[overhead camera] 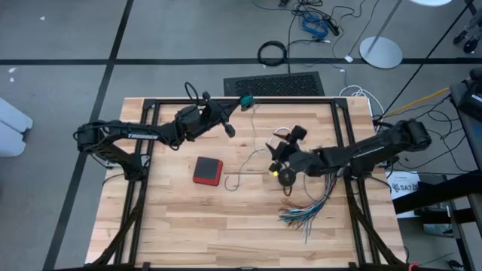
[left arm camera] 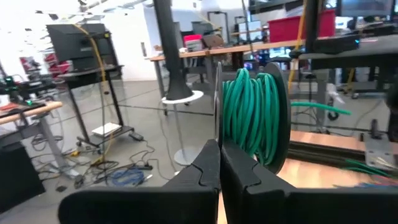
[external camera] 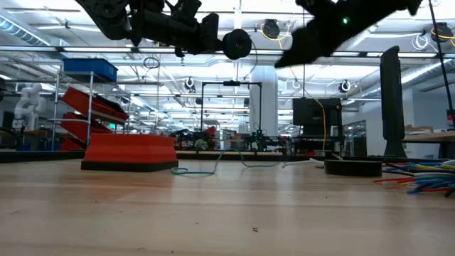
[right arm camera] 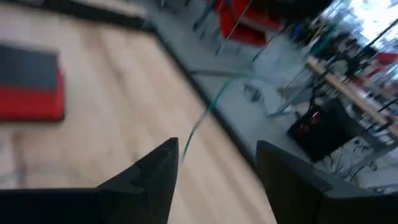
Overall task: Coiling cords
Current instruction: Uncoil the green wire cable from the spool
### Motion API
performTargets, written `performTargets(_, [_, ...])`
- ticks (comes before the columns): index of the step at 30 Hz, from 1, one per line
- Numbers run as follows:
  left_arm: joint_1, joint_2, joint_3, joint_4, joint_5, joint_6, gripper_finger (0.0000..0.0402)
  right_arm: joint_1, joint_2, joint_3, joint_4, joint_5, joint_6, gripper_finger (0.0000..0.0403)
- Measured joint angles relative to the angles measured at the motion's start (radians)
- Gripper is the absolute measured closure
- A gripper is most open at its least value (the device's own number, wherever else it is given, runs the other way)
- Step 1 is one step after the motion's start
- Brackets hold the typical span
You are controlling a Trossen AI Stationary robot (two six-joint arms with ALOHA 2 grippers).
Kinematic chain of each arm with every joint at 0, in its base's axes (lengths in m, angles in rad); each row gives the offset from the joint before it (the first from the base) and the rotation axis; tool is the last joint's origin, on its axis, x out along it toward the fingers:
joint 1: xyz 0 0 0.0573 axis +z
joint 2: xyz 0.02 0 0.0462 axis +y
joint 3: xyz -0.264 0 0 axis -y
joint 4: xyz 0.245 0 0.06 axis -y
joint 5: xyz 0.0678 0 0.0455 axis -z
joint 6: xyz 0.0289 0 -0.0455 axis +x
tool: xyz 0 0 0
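A spool (left arm camera: pixel 252 118) wound with the teal-green cord hangs well above the table's far middle, with my left gripper (left arm camera: pixel 219 163) shut on it. It also shows in the high view (overhead camera: pixel 228 129) and the low view (external camera: pixel 237 44). A slack length of thin cord (overhead camera: pixel 252 159) trails across the wood (external camera: pixel 202 171). My right gripper (right arm camera: pixel 217 155) stands open above the table's right middle (overhead camera: pixel 285 143), with nothing between its fingers. A small round black piece (overhead camera: pixel 286 178) lies just below it on the table. My left gripper pinches the thin black flange (left arm camera: pixel 217 127) of the spool, at its rim, between its two fingers. The fingers point level toward the table's right. The spool is lifted clear of the table, its flanges upright, and a green strand (left arm camera: pixel 317 107) leads off it.
A red-and-black box (overhead camera: pixel 208 171) lies at the table's middle. A fanned bundle of multicoloured wires (overhead camera: pixel 309 211) spreads at the near right. In the low view a flat black ring (external camera: pixel 353 168) rests on the wood. A black grille (overhead camera: pixel 275 84) sits beyond the far edge.
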Motion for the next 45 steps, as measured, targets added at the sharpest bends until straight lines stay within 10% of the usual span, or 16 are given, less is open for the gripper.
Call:
performTargets(13, [-0.08,0.0,0.0,-0.025,0.016,0.003,0.0401,-0.243,-0.038,-0.208,0.57,-0.452,-0.101,0.0227])
performTargets(25, [-0.105,0.0,0.0,-0.028,0.027,0.003,0.0402,-0.332,-0.038,-0.219,0.621,-0.672,-0.03,0.0228])
performTargets(45, [-0.104,0.0,0.0,-0.076,0.026,0.002,0.0402,-0.344,-0.067,-0.219,0.5,-0.58,0.025,0.0228])
